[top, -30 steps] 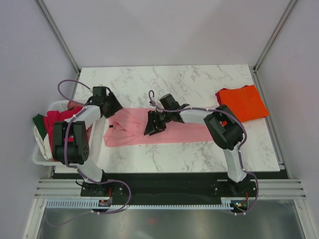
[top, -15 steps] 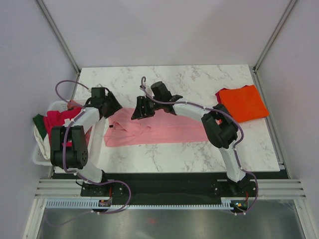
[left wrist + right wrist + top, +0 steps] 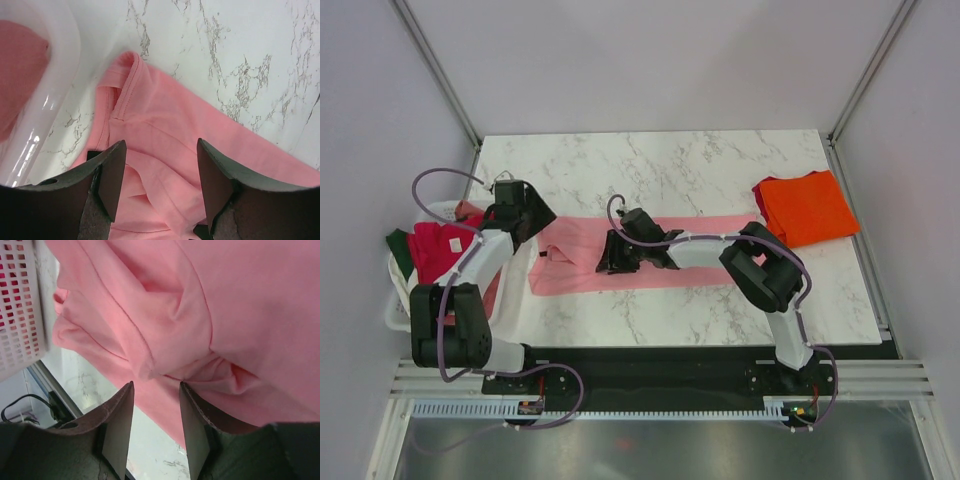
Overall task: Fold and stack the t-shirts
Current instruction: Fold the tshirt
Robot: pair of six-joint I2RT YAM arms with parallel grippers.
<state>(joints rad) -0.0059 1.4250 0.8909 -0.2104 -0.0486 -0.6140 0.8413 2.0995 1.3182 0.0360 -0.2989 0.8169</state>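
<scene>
A light pink t-shirt (image 3: 690,255) lies rumpled in a long band across the middle of the table. My left gripper (image 3: 540,213) is open well above its left end, near the collar (image 3: 122,102), with the cloth below the fingers (image 3: 112,170). My right gripper (image 3: 607,257) is open over the shirt's bunched folds (image 3: 200,315) left of centre, near its front edge. A bright orange t-shirt (image 3: 807,207) lies folded at the far right. Crimson (image 3: 435,245), dark green (image 3: 398,240) and cream (image 3: 405,285) shirts sit in the basket.
A white plastic basket (image 3: 393,315) hangs off the table's left edge, close to my left arm; its rim shows in the left wrist view (image 3: 55,100) and its mesh wall in the right wrist view (image 3: 20,305). Marble table (image 3: 670,170) beyond the pink shirt.
My right gripper swung out to the pink shirt's far edge and came back toward its near edge. My left gripper shifted slightly left. The shirt's far right part now lies more spread out.
</scene>
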